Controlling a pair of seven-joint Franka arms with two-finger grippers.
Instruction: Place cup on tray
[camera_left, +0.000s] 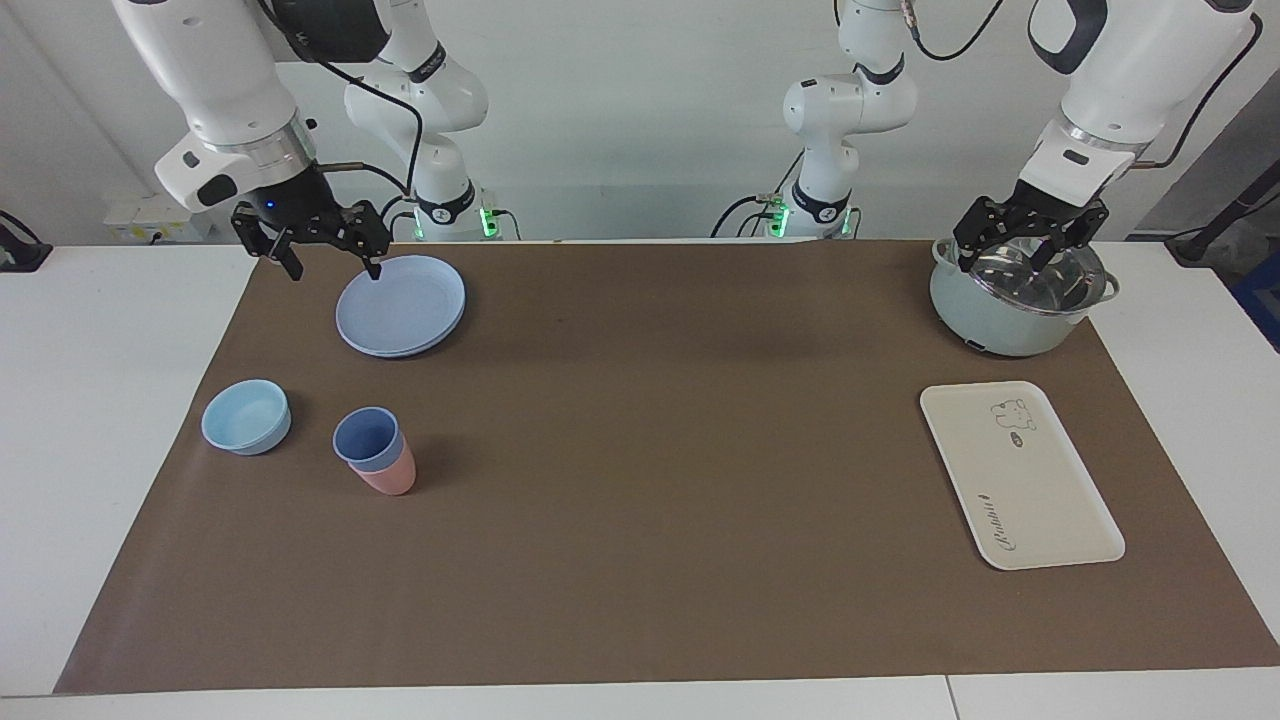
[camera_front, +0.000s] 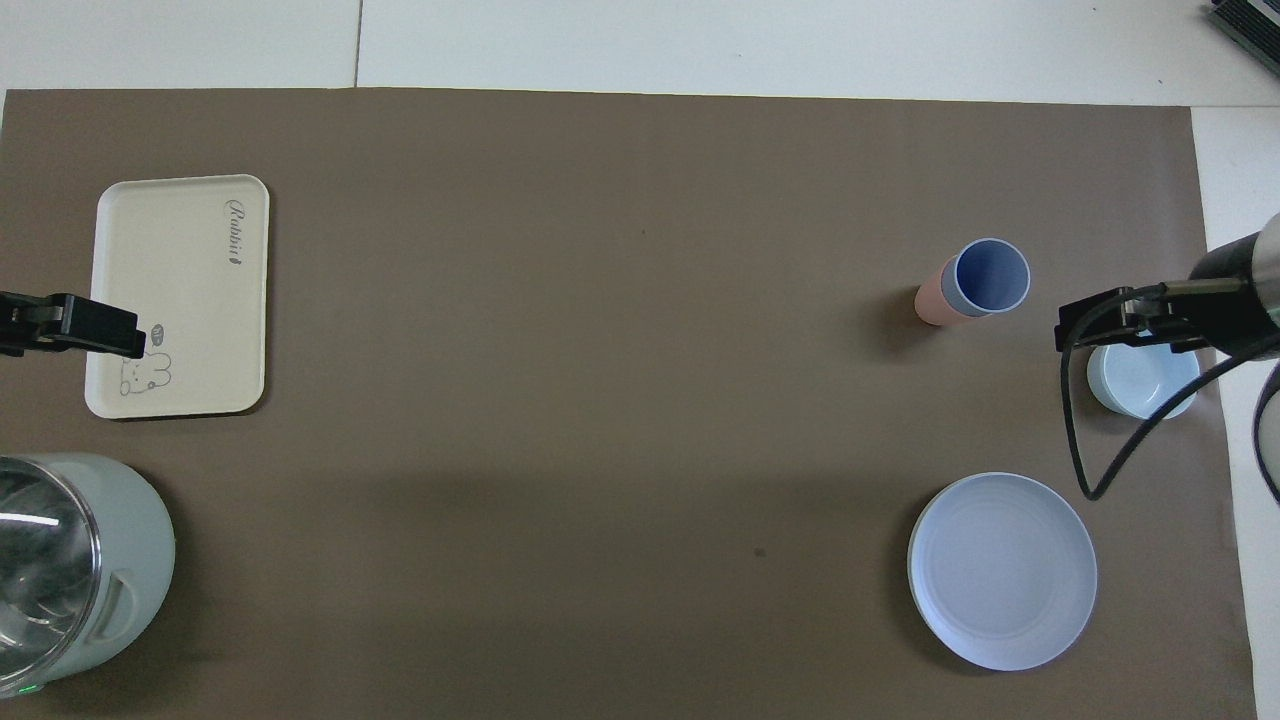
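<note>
The periwinkle-blue cup (camera_left: 366, 438) stands nested inside a pink cup (camera_left: 392, 482) on the brown mat, toward the right arm's end; it also shows in the overhead view (camera_front: 990, 277). The cream-white tray (camera_left: 1020, 480) with the bear drawing lies flat and bare toward the left arm's end (camera_front: 180, 260). My right gripper (camera_left: 332, 262) is open and empty, raised high over the table. My left gripper (camera_left: 1005, 262) is open and empty, high over the table.
A light-blue low bowl (camera_left: 245, 415) sits beside the nested cups, toward the table's end. The pale-green pot with a glass lid (camera_front: 70, 570) stands nearer to the robots than the tray. The blue plate (camera_front: 1000, 570) is nearer to the robots than the cups.
</note>
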